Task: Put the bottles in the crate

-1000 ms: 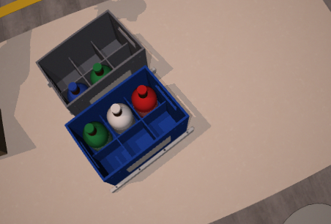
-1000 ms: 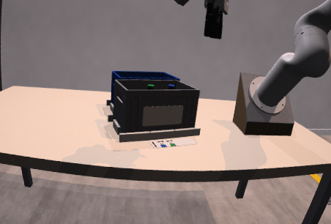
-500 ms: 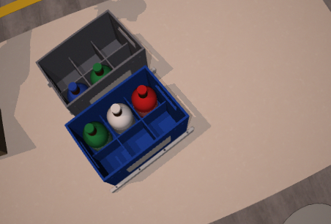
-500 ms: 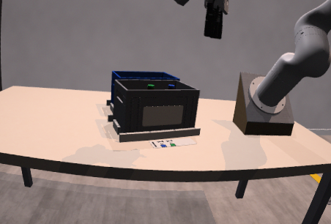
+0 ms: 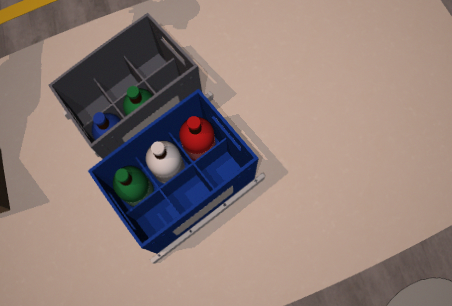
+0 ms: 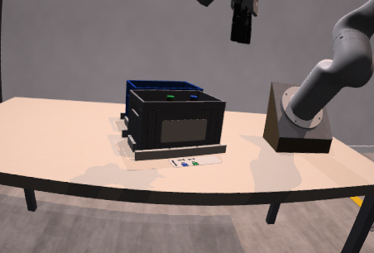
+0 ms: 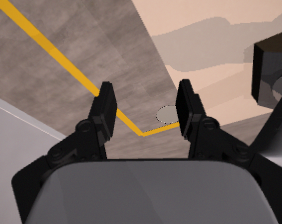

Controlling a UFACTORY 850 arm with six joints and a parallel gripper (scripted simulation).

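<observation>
The dark grey crate [image 5: 170, 53] [image 6: 145, 121] holds a blue bottle [image 5: 102, 123] [image 6: 193, 97] and a green bottle [image 5: 135, 98] [image 6: 170, 96], both upright. Right beside it the blue crate [image 5: 240, 176] [image 6: 141, 83] holds a green bottle [image 5: 129, 183], a white bottle [image 5: 162, 158] and a red bottle [image 5: 196, 133], all upright. The pick list [image 6: 194, 162] lies on the table in front of the grey crate. My gripper [image 6: 241, 40] [image 7: 145, 92] is open and empty, high above the table and to the right of the crates.
The arm's base block [image 6: 298, 133] stands on the table [image 5: 350, 91] [image 6: 62, 129] at the right. In the wrist view I see the floor with a yellow line [image 7: 52, 50] and the table's edge.
</observation>
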